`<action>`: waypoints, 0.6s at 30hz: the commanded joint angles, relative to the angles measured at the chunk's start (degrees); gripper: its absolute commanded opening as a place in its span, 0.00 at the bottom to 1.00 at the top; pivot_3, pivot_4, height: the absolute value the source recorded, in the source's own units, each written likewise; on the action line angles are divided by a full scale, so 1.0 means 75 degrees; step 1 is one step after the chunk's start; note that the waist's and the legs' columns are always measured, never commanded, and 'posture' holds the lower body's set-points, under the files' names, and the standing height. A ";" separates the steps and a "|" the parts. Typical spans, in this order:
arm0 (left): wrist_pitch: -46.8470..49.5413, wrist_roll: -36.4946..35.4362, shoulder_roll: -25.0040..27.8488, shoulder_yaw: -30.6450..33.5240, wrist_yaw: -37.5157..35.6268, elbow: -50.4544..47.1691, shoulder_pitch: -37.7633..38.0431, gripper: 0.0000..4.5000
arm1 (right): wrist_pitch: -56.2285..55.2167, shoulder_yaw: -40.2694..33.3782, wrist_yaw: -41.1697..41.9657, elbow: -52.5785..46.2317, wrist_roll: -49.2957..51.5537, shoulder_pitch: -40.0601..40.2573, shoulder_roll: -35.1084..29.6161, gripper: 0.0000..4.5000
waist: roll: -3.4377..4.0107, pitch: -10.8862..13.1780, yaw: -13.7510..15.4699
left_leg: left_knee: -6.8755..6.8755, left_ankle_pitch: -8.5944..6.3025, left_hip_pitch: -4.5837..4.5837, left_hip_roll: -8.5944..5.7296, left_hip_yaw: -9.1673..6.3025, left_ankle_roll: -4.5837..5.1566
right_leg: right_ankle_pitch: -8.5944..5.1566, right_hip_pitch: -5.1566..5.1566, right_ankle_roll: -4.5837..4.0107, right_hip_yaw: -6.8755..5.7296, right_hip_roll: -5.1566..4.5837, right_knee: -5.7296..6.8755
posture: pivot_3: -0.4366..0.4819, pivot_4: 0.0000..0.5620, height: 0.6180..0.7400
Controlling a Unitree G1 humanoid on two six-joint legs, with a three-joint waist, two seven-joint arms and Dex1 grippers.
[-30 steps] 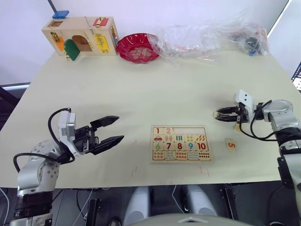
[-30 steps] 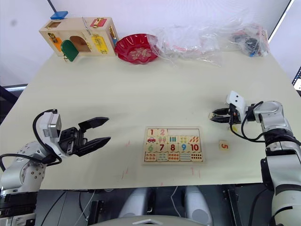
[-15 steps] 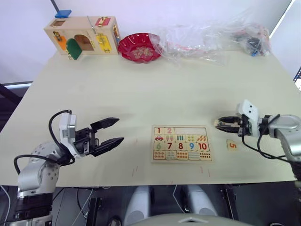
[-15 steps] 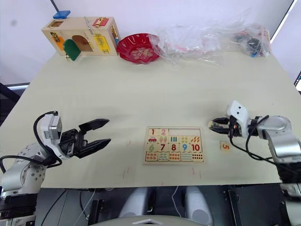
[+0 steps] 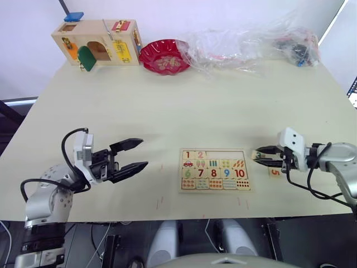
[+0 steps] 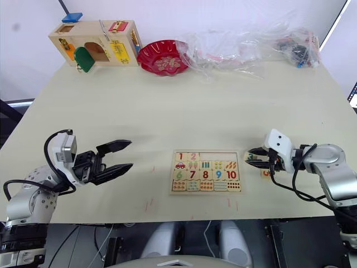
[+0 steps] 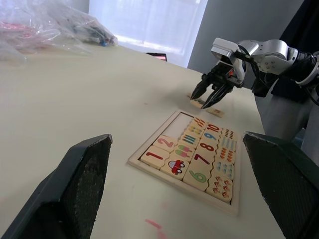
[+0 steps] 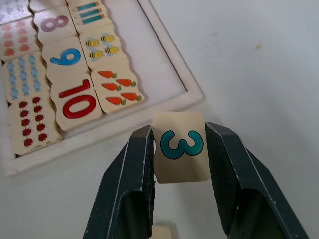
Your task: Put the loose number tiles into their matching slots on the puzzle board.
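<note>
Over the last second the right tool (image 8: pixel 180 149), pinching the teal 3 tile (image 8: pixel 180 146), had moved toward the bench's front edge, stopping just off the puzzle board (image 5: pixel 215 170); insertion probably followed. The left tool (image 5: pixel 134 153) idled, spread.

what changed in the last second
The right gripper came up a little and toward the puzzle board, and now sits by its right edge with its fingers around the 3 tile. The left gripper, the 5 tile and the seated tiles stayed put.
</note>
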 commanded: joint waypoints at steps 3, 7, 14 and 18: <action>-0.0122 -0.0061 0.0022 0.0055 -0.0104 -0.0157 0.0051 1.00 | -0.0257 -0.0087 -0.0028 -0.0086 0.0092 0.0077 -0.0067 0.21 | 0.0000 0.0000 -0.0003 | 0.0000 0.0000 0.0000 0.0000 0.0001 0.0000 | 0.0000 0.0000 0.0000 0.0000 0.0000 0.0000 | 0.48 0.27 1.00; -0.0121 -0.0054 0.0045 0.0060 -0.0168 -0.0085 0.0010 1.00 | -0.0696 0.0097 0.0157 0.0344 -0.0056 -0.0102 -0.0087 0.21 | -0.0001 0.0000 -0.0007 | 0.0001 0.0000 0.0001 0.0000 0.0001 0.0000 | 0.0000 0.0000 0.0000 0.0001 0.0000 0.0000 | 0.48 0.27 1.00; -0.0108 -0.0035 0.0071 0.0053 -0.0239 -0.0048 -0.0028 1.00 | -0.1473 0.0551 0.0715 0.1381 -0.0368 -0.0801 -0.0160 0.21 | -0.0001 0.0001 -0.0007 | 0.0001 0.0000 0.0002 0.0000 0.0001 0.0000 | 0.0000 0.0000 0.0000 0.0000 0.0001 0.0000 | 0.48 0.27 1.00; -0.0083 -0.0063 0.0085 0.0081 -0.0217 -0.0152 0.0042 1.00 | -0.1696 0.0711 0.0891 0.1880 -0.0489 -0.1175 -0.0131 0.21 | -0.0001 0.0001 -0.0007 | 0.0001 0.0000 0.0001 0.0001 0.0002 0.0000 | 0.0000 0.0000 0.0000 0.0000 0.0000 0.0000 | 0.48 0.27 1.00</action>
